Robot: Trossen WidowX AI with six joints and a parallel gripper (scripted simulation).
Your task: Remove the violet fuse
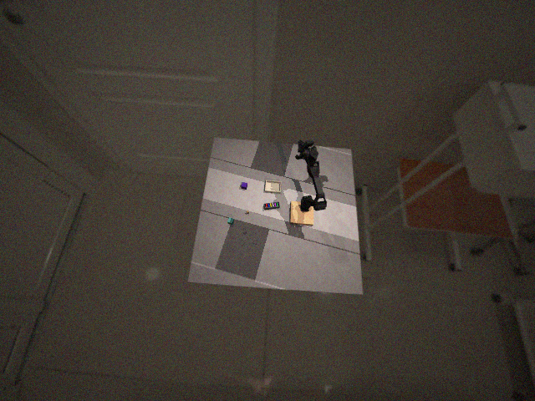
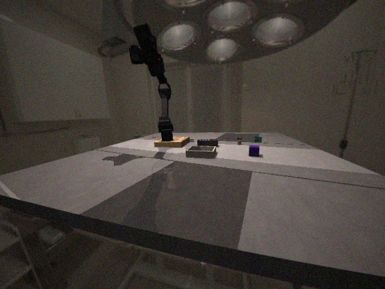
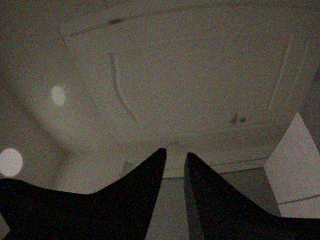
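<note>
The dark fuse block (image 1: pixel 272 207) (image 2: pixel 207 142) sits on the table with a row of small coloured fuses in its top. The violet fuse is too small to single out. The shallow tray (image 1: pixel 267 185) (image 2: pixel 200 153) stands beside the block and looks empty. My gripper (image 1: pixel 302 146) (image 2: pixel 139 27) (image 3: pixel 175 156) is raised high above the table on the stretched arm, far from the block and tray. In the wrist view its fingers point at a panelled wall, with only a narrow gap and nothing between them.
The arm's base stands on a wooden plate (image 1: pixel 301 215) (image 2: pixel 177 142). A purple cube (image 1: pixel 244 185) (image 2: pixel 254 150), a teal cube (image 1: pixel 231 220) (image 2: pixel 258 138) and a small brown object (image 1: pixel 247 211) (image 2: pixel 239 141) lie on the table beyond the block.
</note>
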